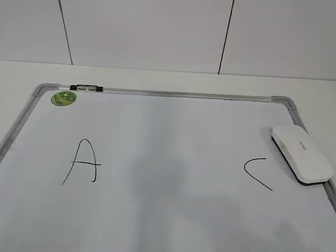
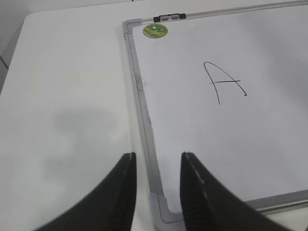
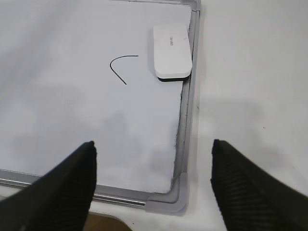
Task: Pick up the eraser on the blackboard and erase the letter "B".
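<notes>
Right wrist view tells most of it: the eraser lies ahead of the right pincer, up the board and a little right of the midline between its jaws, tight in against the grey frame on the right edge of the whiteboard, whether touching the rail or merely just beside it I cannot say. Its long axis runs roughly along that rail, away from the camera, so its narrow width lies across the pincer's opening as it now stands. That pincer stands wide apart, holding nothing. The left pincer hangs over the near left corner of the board, its jaws a modest gap apart and empty, well away from the eraser, so the right arm is plainly the nearer one. In the exterior view the eraser sits at the right side, angled slightly, just right of the "C", with the "A" far to the left and a green sticker in the top corner. Of the letter "B" I can find no trace between them (only a faint grey shadow on the bare white). Neither arm shows in that view, and the white bench gives little contrast to the eraser's pale top.
</notes>
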Available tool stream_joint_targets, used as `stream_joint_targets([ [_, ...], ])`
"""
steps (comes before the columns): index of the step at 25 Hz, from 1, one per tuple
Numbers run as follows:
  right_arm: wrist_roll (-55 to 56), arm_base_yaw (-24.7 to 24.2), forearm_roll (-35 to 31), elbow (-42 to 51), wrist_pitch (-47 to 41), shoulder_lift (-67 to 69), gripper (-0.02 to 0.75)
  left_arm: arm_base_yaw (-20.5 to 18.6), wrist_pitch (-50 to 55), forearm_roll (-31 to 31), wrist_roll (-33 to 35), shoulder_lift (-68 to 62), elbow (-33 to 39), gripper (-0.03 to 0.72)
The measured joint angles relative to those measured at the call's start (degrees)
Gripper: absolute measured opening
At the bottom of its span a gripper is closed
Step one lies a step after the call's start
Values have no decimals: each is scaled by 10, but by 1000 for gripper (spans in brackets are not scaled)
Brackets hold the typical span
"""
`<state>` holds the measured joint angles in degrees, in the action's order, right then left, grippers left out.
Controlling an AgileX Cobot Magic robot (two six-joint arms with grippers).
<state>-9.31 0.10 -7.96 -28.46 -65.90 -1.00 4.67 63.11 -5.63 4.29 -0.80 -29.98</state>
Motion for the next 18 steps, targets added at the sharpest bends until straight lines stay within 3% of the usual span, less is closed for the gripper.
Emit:
stream_joint_targets([
  [18,0,0,20,0,0,0,572,0,0,26,-35,0,0,235],
])
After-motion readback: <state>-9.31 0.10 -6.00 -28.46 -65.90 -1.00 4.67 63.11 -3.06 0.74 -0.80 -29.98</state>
